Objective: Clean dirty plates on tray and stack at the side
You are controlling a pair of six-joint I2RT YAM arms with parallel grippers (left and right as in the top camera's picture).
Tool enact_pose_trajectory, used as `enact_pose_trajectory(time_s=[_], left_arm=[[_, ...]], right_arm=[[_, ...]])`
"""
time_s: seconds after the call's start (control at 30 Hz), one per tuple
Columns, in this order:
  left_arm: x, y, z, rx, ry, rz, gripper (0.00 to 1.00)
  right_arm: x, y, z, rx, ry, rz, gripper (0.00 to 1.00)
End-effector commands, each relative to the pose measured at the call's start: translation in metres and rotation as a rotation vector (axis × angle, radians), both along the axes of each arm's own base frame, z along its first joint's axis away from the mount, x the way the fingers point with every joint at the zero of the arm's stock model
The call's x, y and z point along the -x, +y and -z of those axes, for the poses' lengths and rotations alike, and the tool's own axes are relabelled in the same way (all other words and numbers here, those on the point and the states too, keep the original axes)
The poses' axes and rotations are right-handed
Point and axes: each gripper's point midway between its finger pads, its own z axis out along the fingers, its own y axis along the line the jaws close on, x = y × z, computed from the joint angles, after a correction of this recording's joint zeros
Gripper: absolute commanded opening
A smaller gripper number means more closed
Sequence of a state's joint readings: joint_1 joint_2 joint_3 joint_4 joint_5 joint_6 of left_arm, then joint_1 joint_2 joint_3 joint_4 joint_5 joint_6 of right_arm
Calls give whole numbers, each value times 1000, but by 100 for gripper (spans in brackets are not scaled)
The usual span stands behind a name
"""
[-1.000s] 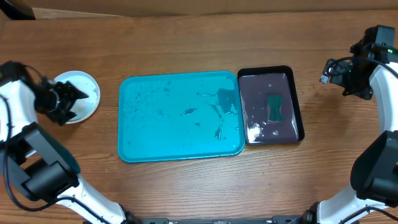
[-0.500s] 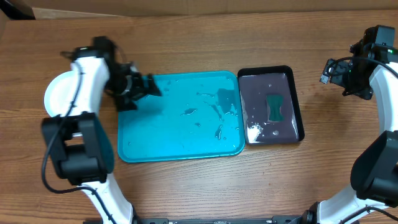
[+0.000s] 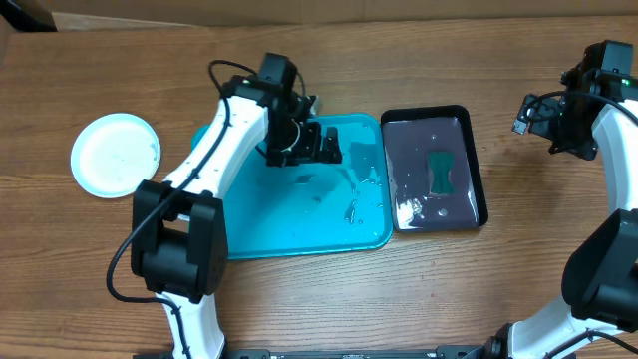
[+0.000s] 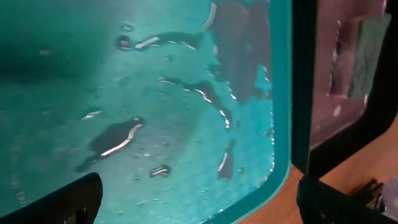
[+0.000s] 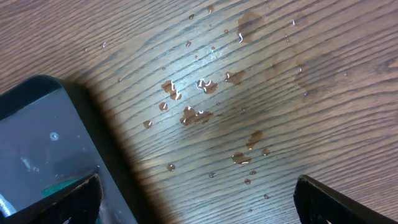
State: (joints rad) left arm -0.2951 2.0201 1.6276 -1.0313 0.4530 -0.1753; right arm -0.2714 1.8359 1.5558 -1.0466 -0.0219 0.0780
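The teal tray (image 3: 249, 219) lies mid-table, wet with puddles, and holds no plates. A round white-to-pale-blue plate (image 3: 115, 155) rests on the wood left of the tray; I cannot tell if others lie under it. My left gripper (image 3: 329, 145) hovers open and empty over the tray's upper right part. In the left wrist view the gripper (image 4: 199, 202) spans the wet tray floor (image 4: 155, 74). My right gripper (image 3: 548, 118) is open and empty over the wood at the far right, also shown in the right wrist view (image 5: 199, 199).
A narrow black tray (image 3: 431, 112) sits against the teal tray's right side, holding water and a green sponge (image 3: 442, 172). The left wrist view shows its wall (image 4: 301, 93) and the sponge (image 4: 367, 50). Water drops (image 5: 193, 115) dot the wood beside its corner (image 5: 31, 124).
My left arm has swung from the plate at the far left rightward to over the teal tray. The plate stays on the wood at the left. The right arm has not moved.
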Motion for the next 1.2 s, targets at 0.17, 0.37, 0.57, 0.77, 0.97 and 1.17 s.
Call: enact_pose_trajectory(time_s=[0.17, 0.37, 0.57, 0.77, 0.97, 1.17], left_arm=[[1, -5, -13, 17, -36, 27, 100], [0, -4, -13, 16, -36, 24, 100], [1, -4, -13, 16, -36, 24, 100], [0, -4, -13, 16, -37, 24, 100], [1, -4, -13, 16, -36, 24, 100], [0, -4, -13, 16, -37, 24, 100]], right_arm=[[-3, 0, -5, 1, -17, 3, 100], [-3, 0, -5, 1, -17, 3, 100], [-3, 0, -5, 1, -17, 3, 100], [-3, 0, -5, 1, -17, 3, 100], [-3, 1, 0, -3, -5, 0, 100], [-4, 15, -27, 15, -71, -34, 100]])
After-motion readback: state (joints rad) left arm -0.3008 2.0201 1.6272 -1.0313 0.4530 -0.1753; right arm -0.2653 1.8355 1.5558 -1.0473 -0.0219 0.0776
